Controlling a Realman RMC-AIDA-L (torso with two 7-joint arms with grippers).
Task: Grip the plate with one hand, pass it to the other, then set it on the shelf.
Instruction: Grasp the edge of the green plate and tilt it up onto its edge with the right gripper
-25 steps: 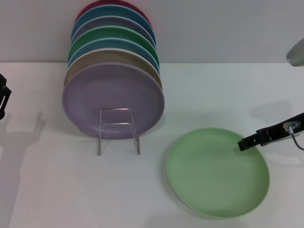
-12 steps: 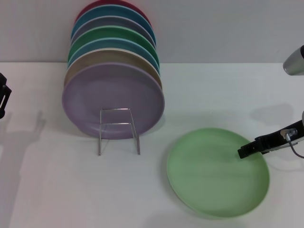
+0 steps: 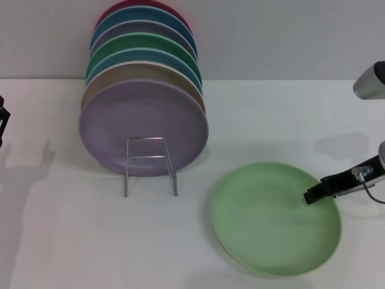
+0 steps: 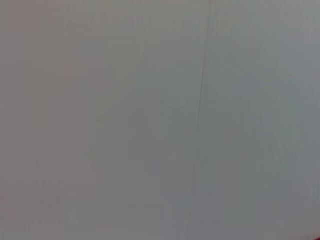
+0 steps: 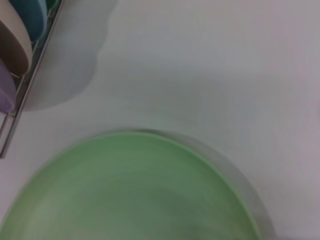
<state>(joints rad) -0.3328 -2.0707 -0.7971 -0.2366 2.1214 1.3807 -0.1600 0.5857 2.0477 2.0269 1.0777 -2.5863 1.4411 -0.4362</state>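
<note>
Plate (image 3: 274, 220) flat on bench (image 3: 60, 241). Right claw (image 3: 313, 195) over its right rim, spread cannot tell. Advice: drop lower, pinch rim squarely. Left claw (image 3: 2, 123) parked far left.

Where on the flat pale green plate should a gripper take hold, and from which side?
At the plate's raised rim on the robot's right, where the right gripper hovers. It lies flat on the table, so only the rim can be pinched.
</note>
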